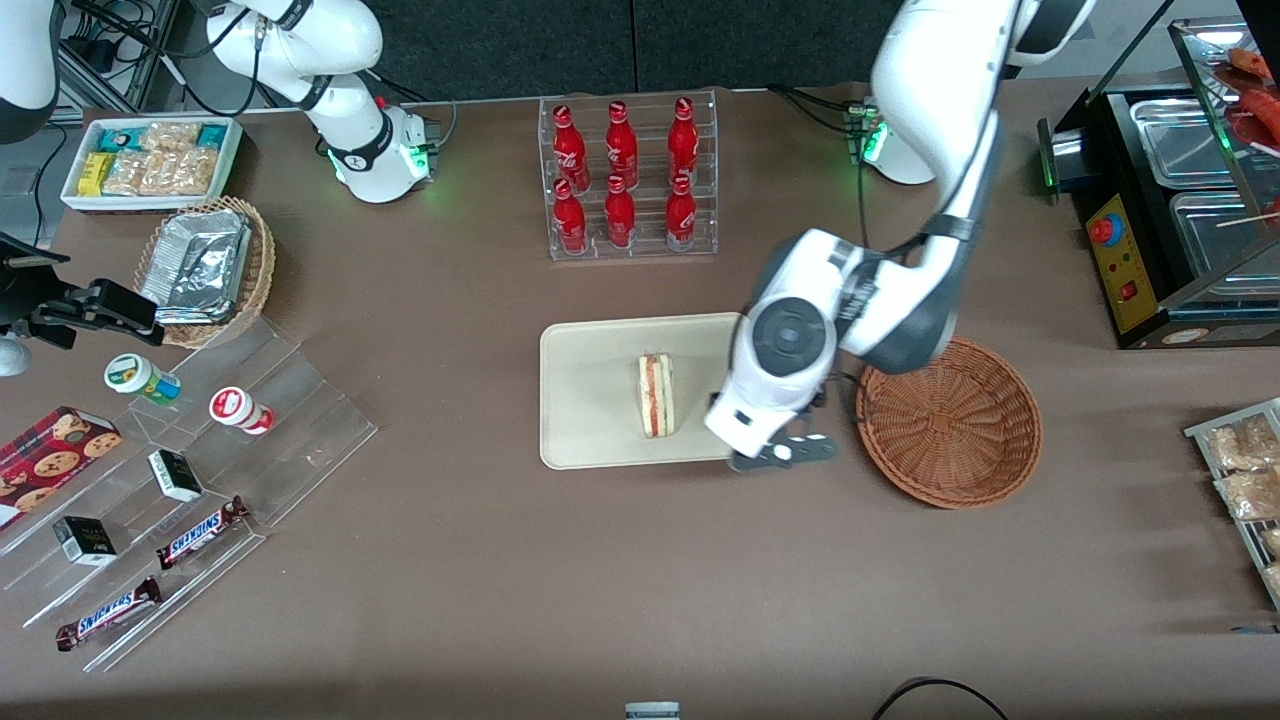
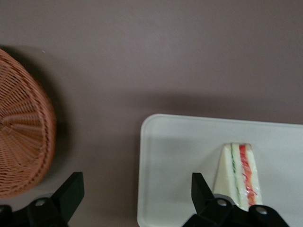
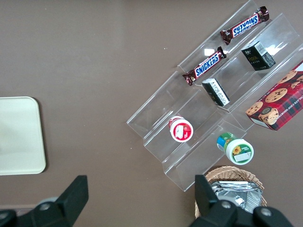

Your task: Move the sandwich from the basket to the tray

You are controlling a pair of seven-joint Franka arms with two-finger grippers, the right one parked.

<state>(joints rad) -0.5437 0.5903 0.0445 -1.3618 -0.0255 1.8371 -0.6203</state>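
Note:
The sandwich (image 1: 656, 396) (image 2: 239, 172), a white wedge with a red and green filling stripe, lies on the cream tray (image 1: 590, 400) (image 2: 180, 156), near the tray's middle. The reddish-brown wicker basket (image 1: 950, 425) (image 2: 21, 137) stands beside the tray toward the working arm's end and holds nothing. My left gripper (image 1: 762, 430) (image 2: 136, 182) hovers over the tray's edge nearest the basket, between sandwich and basket. It is open with nothing between its fingers, and the sandwich lies just outside one finger (image 2: 201, 189).
A clear rack of red bottles (image 1: 628, 180) stands farther from the front camera than the tray. Toward the parked arm's end are a stepped acrylic shelf of snacks (image 1: 180, 480), a tan basket with foil containers (image 1: 205, 265) and a white snack bin (image 1: 150, 160). A black appliance (image 1: 1170, 220) and packet rack (image 1: 1245, 470) sit at the working arm's end.

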